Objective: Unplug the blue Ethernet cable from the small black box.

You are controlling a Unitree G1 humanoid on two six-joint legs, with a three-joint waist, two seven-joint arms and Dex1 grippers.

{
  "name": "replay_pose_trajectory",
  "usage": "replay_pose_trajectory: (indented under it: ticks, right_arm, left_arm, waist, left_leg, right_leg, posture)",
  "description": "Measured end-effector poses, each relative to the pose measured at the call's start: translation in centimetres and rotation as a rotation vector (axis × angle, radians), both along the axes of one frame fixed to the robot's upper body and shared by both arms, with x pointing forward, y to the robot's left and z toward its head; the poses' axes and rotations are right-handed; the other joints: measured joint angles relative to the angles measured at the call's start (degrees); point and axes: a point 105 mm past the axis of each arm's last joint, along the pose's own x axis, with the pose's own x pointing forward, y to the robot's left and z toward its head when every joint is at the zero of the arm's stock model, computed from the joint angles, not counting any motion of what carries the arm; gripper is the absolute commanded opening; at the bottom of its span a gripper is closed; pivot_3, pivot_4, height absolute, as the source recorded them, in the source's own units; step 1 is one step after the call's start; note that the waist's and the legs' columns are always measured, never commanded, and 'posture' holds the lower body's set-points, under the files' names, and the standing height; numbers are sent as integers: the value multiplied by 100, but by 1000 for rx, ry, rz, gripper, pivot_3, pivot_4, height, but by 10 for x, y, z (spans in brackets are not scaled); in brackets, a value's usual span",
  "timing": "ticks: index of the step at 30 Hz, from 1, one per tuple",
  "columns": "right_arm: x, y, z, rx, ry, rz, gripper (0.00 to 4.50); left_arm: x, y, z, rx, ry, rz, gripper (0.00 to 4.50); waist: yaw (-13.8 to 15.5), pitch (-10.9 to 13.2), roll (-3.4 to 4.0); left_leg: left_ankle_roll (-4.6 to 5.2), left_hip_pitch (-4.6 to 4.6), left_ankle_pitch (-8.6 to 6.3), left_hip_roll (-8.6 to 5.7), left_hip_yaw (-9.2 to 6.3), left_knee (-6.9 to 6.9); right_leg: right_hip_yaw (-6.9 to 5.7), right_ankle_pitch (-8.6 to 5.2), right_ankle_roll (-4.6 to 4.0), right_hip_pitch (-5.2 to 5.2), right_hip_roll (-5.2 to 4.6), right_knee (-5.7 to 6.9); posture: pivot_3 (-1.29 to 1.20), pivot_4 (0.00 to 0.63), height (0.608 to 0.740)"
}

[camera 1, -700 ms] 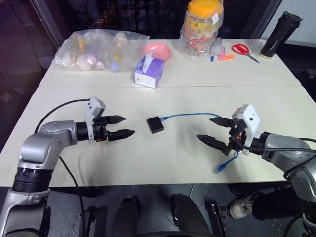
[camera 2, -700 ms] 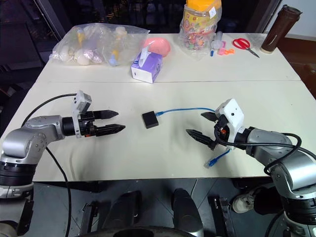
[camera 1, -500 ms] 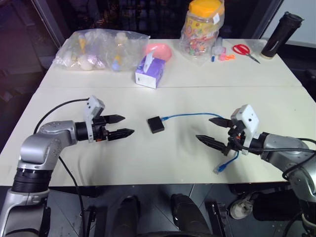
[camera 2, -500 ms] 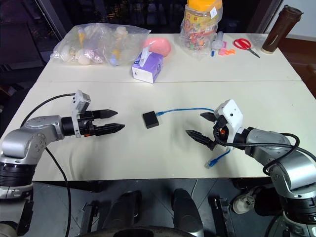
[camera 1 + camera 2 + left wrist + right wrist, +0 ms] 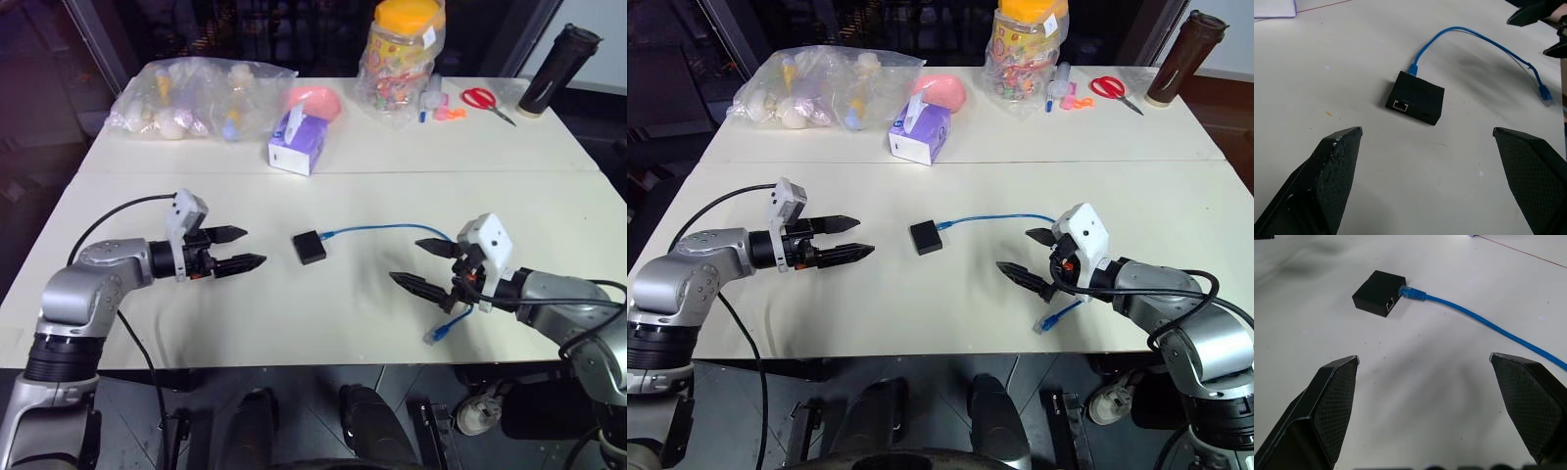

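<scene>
white table (image 5: 323, 323) with a seam across the middle, dark room behind it. nearest the robot: loose end of the blue ethernet cable (image 5: 392, 228) with its clear plug lies by the table's front edge, just under the right gripper (image 5: 428, 266). that gripper hovers above the table with its fingers spread wide, holding nothing, well right of the target. compared with a moment ago it has sunk slightly but otherwise stayed in place, so it is no further from the plug, not closing in. left gripper (image 5: 241, 250) is in the same spot as before, also spread wide and empty, pointing at the small black box (image 5: 308, 247) from the left with a gap between them. box sits flat mid-table between the two grippers; the cable's other plug is still seated in its far right edge, and the cord arcs off to the right toward the right arm. the edge facing the left gripper shows an empty port in the left wrist view. so the unplug has not started: i'd guess the left needs to pin the box and the right needs to come in to take the plug. further back: purple-white tissue box (image 5: 296, 144), pink bowl (image 5: 315, 99), clear bag of toys (image 5: 196, 96), candy jar with orange lid (image 5: 400, 54), red scissors (image 5: 482, 100), dark tumbler (image 5: 554, 69) at the far right corner.
</scene>
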Motion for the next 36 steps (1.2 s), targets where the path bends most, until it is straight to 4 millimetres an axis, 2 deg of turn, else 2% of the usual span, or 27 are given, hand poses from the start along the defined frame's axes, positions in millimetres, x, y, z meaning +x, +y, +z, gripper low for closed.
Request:
replay_pose_trajectory:
  ticks: [6, 9, 14, 16, 18, 20, 22, 25, 28, 32, 35, 36]
  right_arm:
    - [4, -3, -1, -20, -8, -15, 4500]
    - [20, -5, 2, -48, -33, -7, 4500]
    - [57, -6, -3, -114, -52, 37, 4500]
    - [81, 6, -6, -123, -55, 83, 4500]
    - [104, 32, -8, -126, -59, 165, 4500]
    - [118, 53, -10, -152, -70, 233, 4500]
    - [128, 71, -18, -199, -62, 299, 4500]
    - [131, 89, -40, -278, -24, 383, 4500]
    - [132, 100, -41, -323, -33, 458, 3610]
    - [126, 115, -50, -348, -34, 544, 1535]
    - [124, 125, -53, -387, -56, 587, 45]
    - [124, 128, -54, -399, -66, 595, 45]
  left_arm:
    - [8, -4, 4, -24, -7, 6, 4491]
    - [14, -10, 21, -53, -34, -22, 4491]
    - [10, 4, 32, 21, -16, -122, 4491]
    - [11, 3, 49, 23, -31, -175, 4491]
    - [9, 2, 71, 47, -91, -217, 4491]
    - [5, 2, 75, 73, -118, -232, 4491]
    - [0, 4, 62, 78, -89, -214, 4491]
    - [-9, 9, 33, 82, 1, -164, 4491]
    - [-16, 12, 25, 90, 13, -119, 4500]
    - [-23, 18, 29, 83, -14, -56, 4500]
    - [-25, 20, 22, 87, 4, -27, 4500]
    - [-25, 21, 21, 88, 8, -21, 4500]
  waist:
    - [14, 0, 0]
    - [-5, 0, 0]
    - [-60, 2, -3]
    - [-84, 5, -8]
    - [-147, 5, -4]
    - [-184, 2, 2]
    - [-190, 2, 2]
    - [-183, 4, -1]
    - [-179, -1, -9]
    - [-234, -2, -11]
    - [-312, -1, -11]
    - [-335, -1, -11]
  left_leg:
    - [0, 0, 0, 0, 0, 6]
    - [0, 2, 0, -1, 1, 15]
    - [0, 24, 0, 4, 9, -4]
    - [0, 19, 1, 6, 8, 3]
    - [0, 27, 1, 5, 10, 1]
    - [0, 30, 1, 4, 12, -9]
    - [3, 29, -1, 5, 8, -15]
    - [13, 8, -8, 5, 3, -17]
    - [11, 1, -8, 5, 0, -9]
    - [10, 67, -8, 5, 5, -10]
    - [6, 118, -4, 6, 1, -9]
    - [5, 140, -4, 6, 1, -9]
  right_leg:
    - [-1, 1, 1, 2, 0, 2]
    - [0, 3, 1, 6, 0, 4]
    - [2, 3, 0, 4, 7, 20]
    - [1, 6, -4, -2, 11, 23]
    - [3, 11, 6, 7, 8, 24]
    - [4, 15, 24, 7, 4, 23]
    - [2, 15, 26, -1, 4, 34]
    - [-2, 12, 29, -27, 4, 55]
    - [-5, 12, 29, -32, 3, 71]
    - [-3, 4, 15, 18, 5, 76]
    - [-3, -7, -11, 60, 11, 84]
    - [-2, -13, -21, 79, 12, 84]
  posture:
    - [0, 150, 739]
    - [0, 150, 739]
    - [0, 150, 739]
    - [0, 150, 739]
    - [0, 150, 739]
    - [0, 150, 739]
    - [0, 150, 739]
    - [0, 150, 739]
    - [0, 150, 739]
    - [0, 150, 739]
    - [0, 150, 739]
    - [0, 150, 739]
